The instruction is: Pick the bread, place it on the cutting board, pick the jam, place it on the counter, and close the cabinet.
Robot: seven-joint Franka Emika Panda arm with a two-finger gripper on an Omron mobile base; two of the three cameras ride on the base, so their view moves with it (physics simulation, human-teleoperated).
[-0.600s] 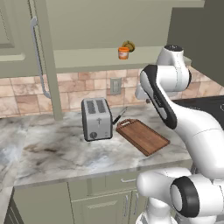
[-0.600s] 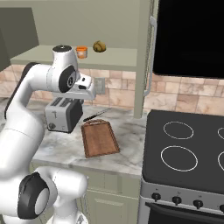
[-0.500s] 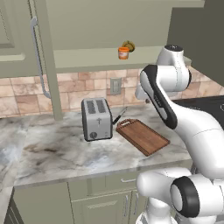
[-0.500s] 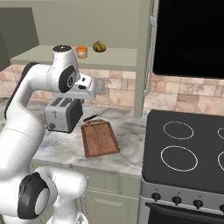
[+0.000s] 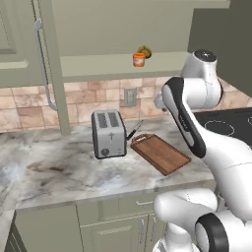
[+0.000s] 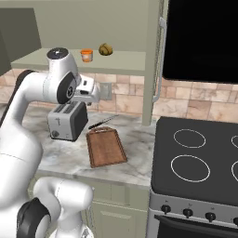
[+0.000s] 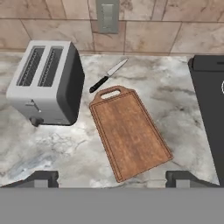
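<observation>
The bread and the orange jam stand side by side on the shelf of the open cabinet. In the left base view the bread peeks out behind the jam. The cutting board lies bare on the counter, right of the toaster. My gripper hangs high over the counter and looks down at the board, open, with nothing between its fingertips. My hand sits below the shelf, to the right of the toaster.
A silver toaster stands left of the board, and a black-handled knife lies behind it near the wall. A black stove borders the counter on the right. The cabinet door stands open at the left.
</observation>
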